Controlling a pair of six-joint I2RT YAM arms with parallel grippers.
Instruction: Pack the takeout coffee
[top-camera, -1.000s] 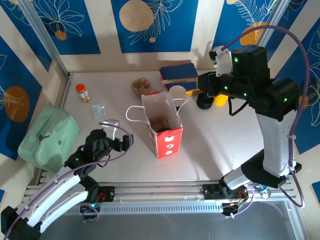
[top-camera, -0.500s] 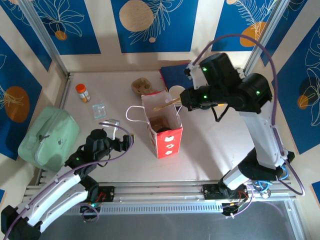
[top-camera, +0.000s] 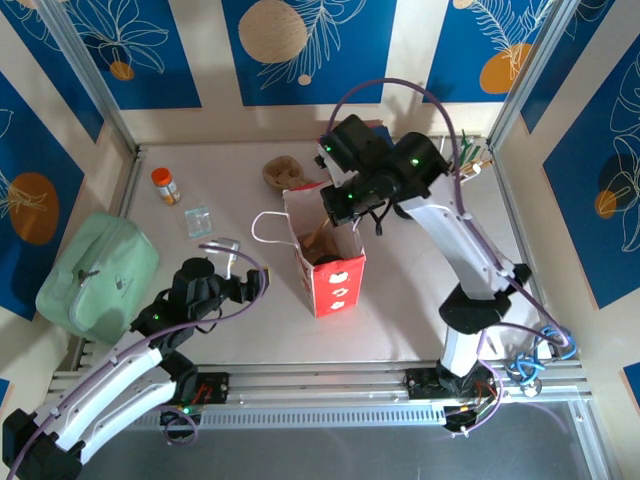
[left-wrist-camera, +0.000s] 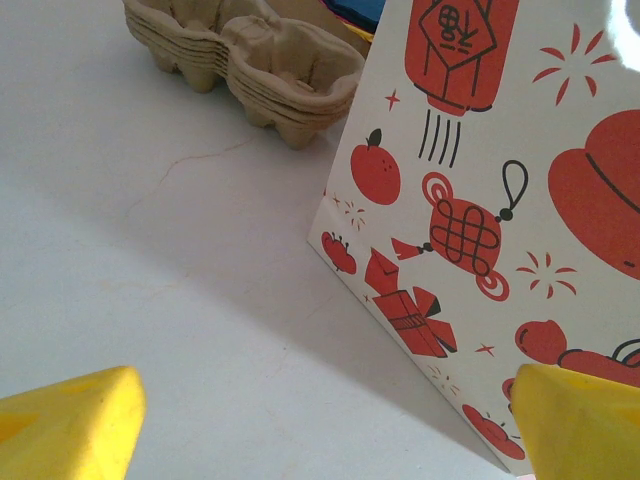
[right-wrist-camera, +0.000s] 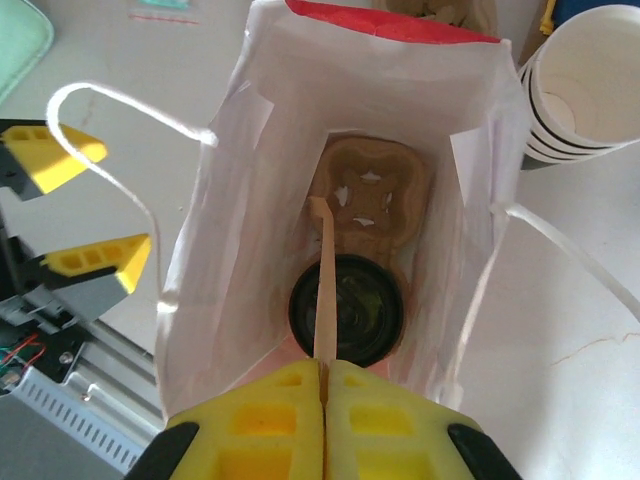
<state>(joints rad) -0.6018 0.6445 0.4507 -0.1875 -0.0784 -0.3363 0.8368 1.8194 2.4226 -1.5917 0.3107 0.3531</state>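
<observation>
Takeout coffee (right-wrist-camera: 350, 328), seen from above as its round black lid (right-wrist-camera: 345, 305) with the cup's sides hidden from us, stands at the bottom of the red-and-white paper bag (right-wrist-camera: 235, 200). It sits in the near pocket of a brown moulded cup carrier (right-wrist-camera: 375, 185) lying on the bag's floor. We judge the main packing done, with cup and carrier both inside, and what appears left is the extras.

Directly above the bag's mouth, the right gripper (right-wrist-camera: 323, 378) is pinched tight on a thin wooden stirrer (right-wrist-camera: 322, 265). The stirrer's free end reaches down into the bag over the lid and carrier, and it has not been let go. We cannot tell whether anything else is meant to follow. The left gripper (left-wrist-camera: 320, 430) sits low over the table (left-wrist-camera: 150, 250) to the bag's left, its jaws spread wide with nothing between them.

The right wrist camera looks straight down the bag and gives us the lid, carrier and stirrer plainly. From overhead the bag's interior is a shadowed glimpse beneath the arm. The right wrist camera also catches a stack of white paper cups (right-wrist-camera: 590, 70) just beyond the bag's far right corner.

The left wrist camera offers the bag's outer wall, printed with red lanterns and oranges, and a spare stack of cup carriers (left-wrist-camera: 260, 60) behind the bag. The overhead camera supplies the wider layout, with a green pouch (top-camera: 95, 275) and an orange-capped bottle (top-camera: 163, 185) well off to the bag's left.
</observation>
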